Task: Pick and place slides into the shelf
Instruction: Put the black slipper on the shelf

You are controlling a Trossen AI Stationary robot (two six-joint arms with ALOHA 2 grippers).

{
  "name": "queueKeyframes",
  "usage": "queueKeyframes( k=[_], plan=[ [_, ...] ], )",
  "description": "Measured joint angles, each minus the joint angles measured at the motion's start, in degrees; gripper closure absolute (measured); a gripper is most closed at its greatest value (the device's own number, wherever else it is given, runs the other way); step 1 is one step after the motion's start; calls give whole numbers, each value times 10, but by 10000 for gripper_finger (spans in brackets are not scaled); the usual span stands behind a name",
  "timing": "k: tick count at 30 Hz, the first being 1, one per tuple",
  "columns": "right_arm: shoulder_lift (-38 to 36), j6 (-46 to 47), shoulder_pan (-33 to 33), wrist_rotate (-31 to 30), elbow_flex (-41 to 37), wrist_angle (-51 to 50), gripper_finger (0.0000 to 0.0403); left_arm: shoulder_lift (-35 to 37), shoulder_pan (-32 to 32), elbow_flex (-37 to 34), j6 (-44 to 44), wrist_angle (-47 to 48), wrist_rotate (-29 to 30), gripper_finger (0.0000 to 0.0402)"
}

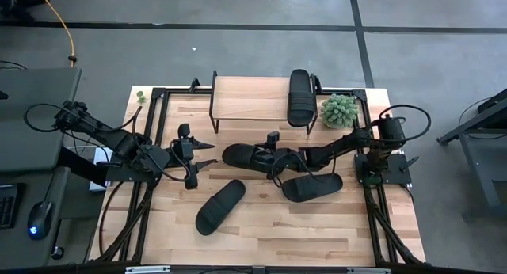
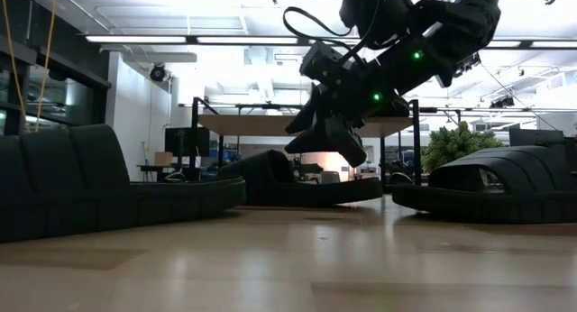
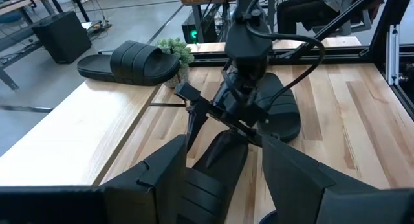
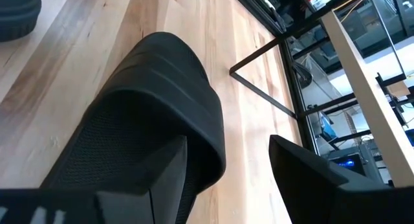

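Black slides lie about the shelf (image 1: 249,98), four in all. One slide (image 1: 299,97) rests on the shelf's top near its end by the plant (image 1: 339,110), long axis running from the shelf's front edge to its back edge. On the counter (image 1: 261,234), just in front of the shelf, a second slide (image 1: 247,156) lies with its long axis along the shelf's front. The right gripper (image 1: 272,154) is over its strap end, fingers (image 4: 323,182) apart, one finger lined up with the strap's opening and one outside, not clamped. A third slide (image 1: 313,187) lies farther from the shelf, below the right arm, roughly parallel to the shelf's front. The fourth slide (image 1: 221,206) sits farthest out from the shelf, on a diagonal, one end aimed toward the shelf and the other toward the counter's near edge. The left gripper (image 1: 204,154) hangs off the shelf's other end, in front of it, fingers (image 3: 162,175) spread and holding nothing, pointing toward the second slide.
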State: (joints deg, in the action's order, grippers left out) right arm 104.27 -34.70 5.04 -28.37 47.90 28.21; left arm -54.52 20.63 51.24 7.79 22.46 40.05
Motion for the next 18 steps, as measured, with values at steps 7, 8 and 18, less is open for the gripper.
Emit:
queueKeyframes(
  k=[7, 8, 18],
  plan=[
    [20, -3, -2, 2, 0, 14, 192, 0, 0, 0, 0, 0, 0, 218],
    [29, -4, -2, 2, 0, 20, 192, 0, 0, 0, 0, 0, 0, 218],
    [65, -18, -3, -9, 41, 38, 192, 0, 0, 0, 0, -1, 0, 218]
  ],
)
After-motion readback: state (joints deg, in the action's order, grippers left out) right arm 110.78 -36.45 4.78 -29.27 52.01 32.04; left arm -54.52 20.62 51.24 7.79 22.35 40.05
